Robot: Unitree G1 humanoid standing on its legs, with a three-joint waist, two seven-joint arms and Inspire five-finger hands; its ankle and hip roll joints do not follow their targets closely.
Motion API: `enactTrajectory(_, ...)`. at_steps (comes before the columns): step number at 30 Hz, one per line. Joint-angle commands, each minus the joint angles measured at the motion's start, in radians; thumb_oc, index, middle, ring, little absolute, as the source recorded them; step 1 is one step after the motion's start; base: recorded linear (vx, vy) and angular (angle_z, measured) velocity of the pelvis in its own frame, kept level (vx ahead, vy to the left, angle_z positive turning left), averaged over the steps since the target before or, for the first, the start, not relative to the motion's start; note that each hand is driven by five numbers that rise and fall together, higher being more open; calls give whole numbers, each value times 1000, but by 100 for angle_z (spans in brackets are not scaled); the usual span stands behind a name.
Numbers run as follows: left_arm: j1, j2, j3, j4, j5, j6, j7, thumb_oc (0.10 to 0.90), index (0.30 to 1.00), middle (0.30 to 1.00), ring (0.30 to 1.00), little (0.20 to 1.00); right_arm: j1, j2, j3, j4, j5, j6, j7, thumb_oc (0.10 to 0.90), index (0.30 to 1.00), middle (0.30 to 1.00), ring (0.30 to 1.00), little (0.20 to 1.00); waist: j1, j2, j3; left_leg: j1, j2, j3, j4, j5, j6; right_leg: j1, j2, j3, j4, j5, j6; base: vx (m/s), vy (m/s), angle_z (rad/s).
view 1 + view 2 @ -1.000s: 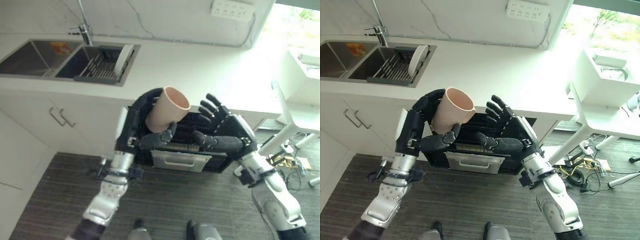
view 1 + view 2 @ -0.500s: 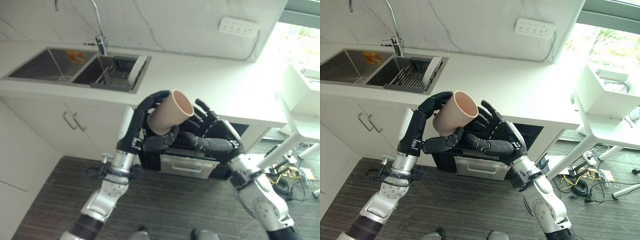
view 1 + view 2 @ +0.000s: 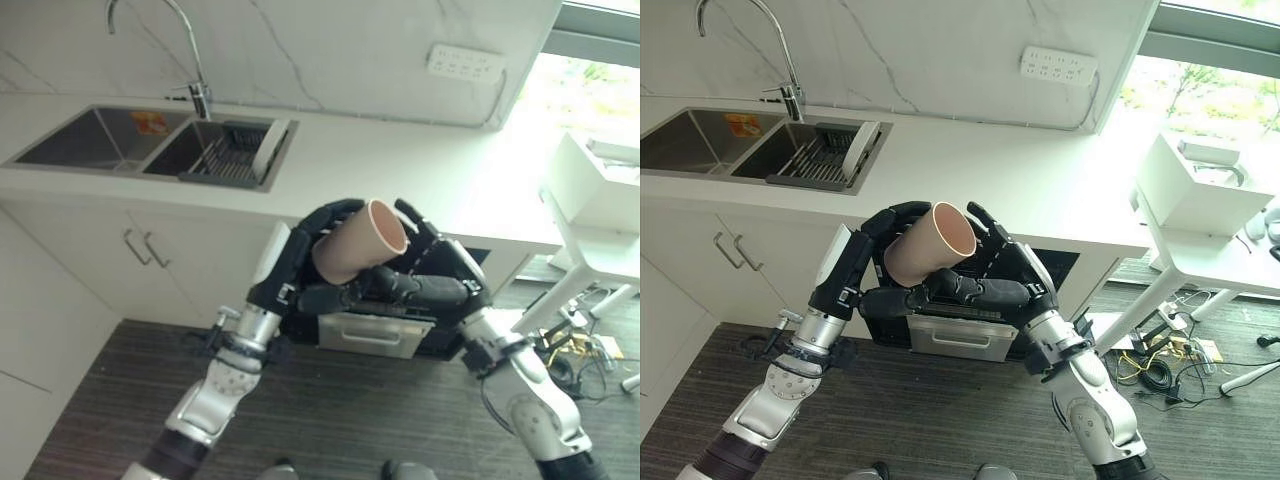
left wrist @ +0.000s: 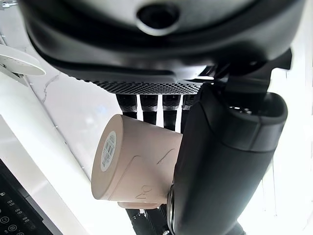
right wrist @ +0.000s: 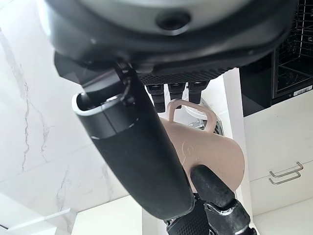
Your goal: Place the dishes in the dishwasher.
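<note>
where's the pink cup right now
In the head views the pink cup is held up at centre, tilted with its mouth up and right, gripped by the left hand, with the open right hand close by, in front of the open dishwasher.

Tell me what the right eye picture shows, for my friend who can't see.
The robot's left hand, with the open right hand close by, holds a pink cup over an open dishwasher, beside a white counter with a sink.
</note>
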Motion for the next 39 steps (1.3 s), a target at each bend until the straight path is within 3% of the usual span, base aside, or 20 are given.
enactTrajectory(1,-101,-17,10,-84,-84,-109,9,400,300,300,300,300,-132,26,-51,-41,152,-61,72,800,900,900,900,900,11,3,-61,81,56,-57,19,-140,-24,34,-42,7,-48,4,74,0,0,0)
enactTrajectory(13,-112,-19,-34,-91,-104,-102,-47,400,300,300,300,300,-162,48,6,-64,158,-29,107,800,900,900,900,900,17,-1,-65,79,57,-59,19,-137,-24,34,-44,2,-48,4,74,0,0,0)
enactTrajectory(20,-131,-8,-71,-98,-84,-78,-93,400,300,300,300,300,-185,40,34,-77,76,-27,104,800,900,900,900,900,11,-1,-67,79,58,-52,19,-137,-22,30,-43,10,-48,5,76,0,0,0)
enactTrajectory(29,-162,21,-124,-103,46,-49,-89,400,300,300,300,300,-226,13,71,-109,-53,-32,64,800,900,900,900,900,3,1,-65,76,59,-44,19,-136,-20,21,-40,24,-48,8,79,-14,1,-1)
enactTrajectory(39,-183,27,-174,-100,111,-39,-93,400,300,300,300,300,-260,7,92,-116,-73,-3,22,800,900,900,900,900,-5,3,-66,76,65,-33,19,-135,-21,19,-38,30,-48,7,79,-24,9,-4)
